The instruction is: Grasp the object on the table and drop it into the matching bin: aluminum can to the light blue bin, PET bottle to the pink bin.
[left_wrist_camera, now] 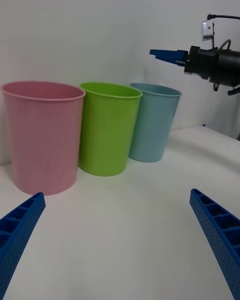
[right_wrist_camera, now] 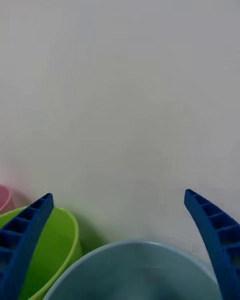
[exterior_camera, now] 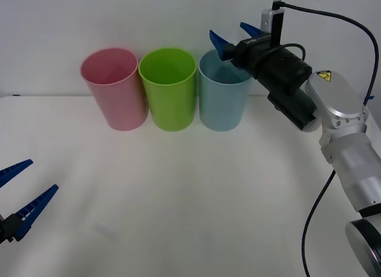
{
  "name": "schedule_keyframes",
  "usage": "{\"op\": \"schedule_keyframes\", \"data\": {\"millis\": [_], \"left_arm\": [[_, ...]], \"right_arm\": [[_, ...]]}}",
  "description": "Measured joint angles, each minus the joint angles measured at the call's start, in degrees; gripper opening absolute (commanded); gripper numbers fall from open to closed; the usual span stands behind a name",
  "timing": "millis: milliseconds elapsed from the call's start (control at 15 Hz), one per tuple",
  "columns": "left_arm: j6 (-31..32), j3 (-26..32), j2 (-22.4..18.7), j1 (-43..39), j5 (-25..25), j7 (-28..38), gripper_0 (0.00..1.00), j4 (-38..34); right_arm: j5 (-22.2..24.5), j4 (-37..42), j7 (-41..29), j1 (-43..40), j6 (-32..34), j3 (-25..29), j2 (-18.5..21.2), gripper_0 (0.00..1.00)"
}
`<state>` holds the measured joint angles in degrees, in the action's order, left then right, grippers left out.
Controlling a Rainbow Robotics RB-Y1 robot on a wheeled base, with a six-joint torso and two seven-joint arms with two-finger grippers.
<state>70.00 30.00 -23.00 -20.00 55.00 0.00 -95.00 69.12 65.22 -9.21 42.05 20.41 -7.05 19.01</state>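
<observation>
right gripper — fingers spread, empty, above light blue bin | left gripper — fingers spread, empty, raised over table

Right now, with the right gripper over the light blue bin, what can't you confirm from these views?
- Light blue bin contents: walls hide its bottom in the front and left wrist views; the right wrist view's edge cuts it off.
- Aluminum can: I cannot locate it.
- Pink bin and lime green bin bottoms: hidden likewise.
- Right gripper is open, empty; left gripper is open, raised.
</observation>
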Motion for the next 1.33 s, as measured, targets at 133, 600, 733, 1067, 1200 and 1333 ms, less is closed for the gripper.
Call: {"op": "schedule_keyframes", "data": {"millis": [133,600,733,1067,1200,1333], "left_arm": [[0.00,0.00,0.00,0.00,0.00,0.00,1.00,0.00],[0.00,0.00,0.00,0.00,0.00,0.00,1.00,0.00],[0.00,0.00,0.00,0.00,0.00,0.00,1.00,0.00],[0.00,0.00,0.00,0.00,0.00,0.00,1.00,0.00],[0.00,0.00,0.00,0.00,0.00,0.00,1.00,0.00],[0.00,0.00,0.00,0.00,0.00,0.00,1.00,0.00]], "right_arm": [[-0.51,0.04,0.21,-0.32,0.46,0.01,0.31,1.00],[-1.33,10.51,0.37,-9.33,1.13,0.03,4.20,1.00],[-2.02,14.74,0.42,-13.33,1.56,0.02,6.15,1.00],[-5.71,25.35,1.17,-25.45,1.80,0.38,12.32,1.00],[-6.50,29.03,2.16,-30.95,3.69,2.49,13.73,1.00],[-6.53,29.98,3.40,-35.34,8.96,6.13,13.84,1.00]]}}
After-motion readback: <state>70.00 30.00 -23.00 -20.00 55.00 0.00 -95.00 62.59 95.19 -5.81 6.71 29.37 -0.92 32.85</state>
